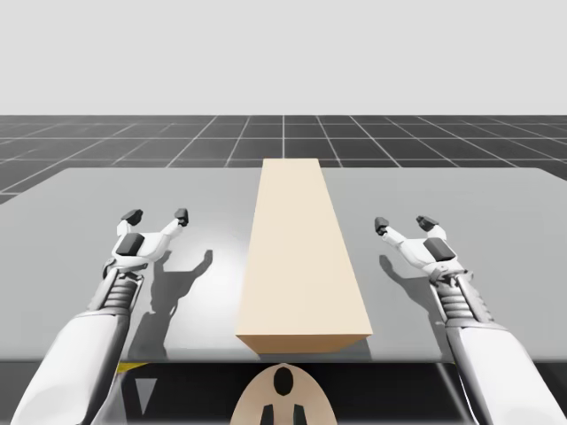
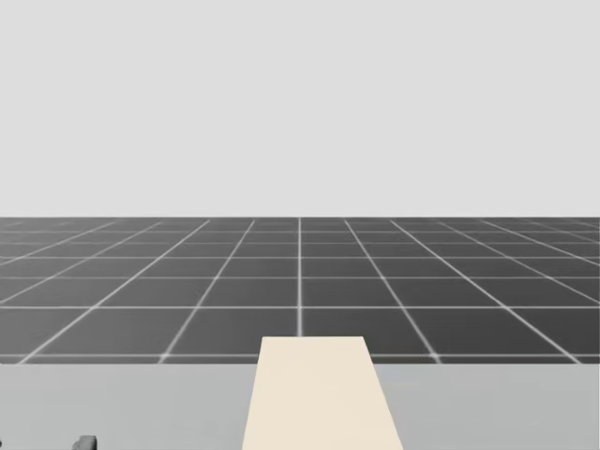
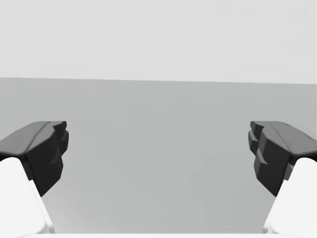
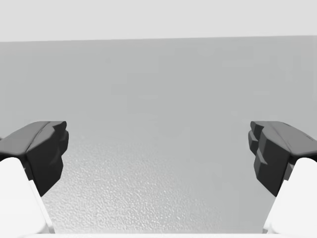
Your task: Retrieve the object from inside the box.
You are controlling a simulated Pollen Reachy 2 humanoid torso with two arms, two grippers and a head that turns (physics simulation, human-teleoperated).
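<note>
The box (image 1: 301,257) is a long, plain beige block. It lies lengthwise down the middle of the table (image 1: 80,199), with its near end at my edge of the table. In the high view its top reads as one flat closed face, so whatever is inside is hidden.

My left tool (image 1: 157,215) is off to the box's left and my right tool (image 1: 404,223) to its right. Each is well apart from the box's long sides and roughly level with its mid-length. Neither tool touches the box. Both are spread wide with nothing between the tips, and they cast shadows on the table.

The left wrist view has dark fingers (image 3: 44,148) far apart with bare grey table ahead. The right wrist view gives the same layout, fingers (image 4: 277,148) wide over a grainier table surface.

The high view gives the full layout, with both arms and the whole length of the box. The head view looks higher and mostly takes in the dark grid floor (image 2: 300,272). It catches the far part of the box top and a strip of table, with the box's near part cut off at the bottom edge. A small dark tip (image 2: 84,442) sits at that view's bottom edge left of the box. It is cut off and I can't tell what it is.
</note>
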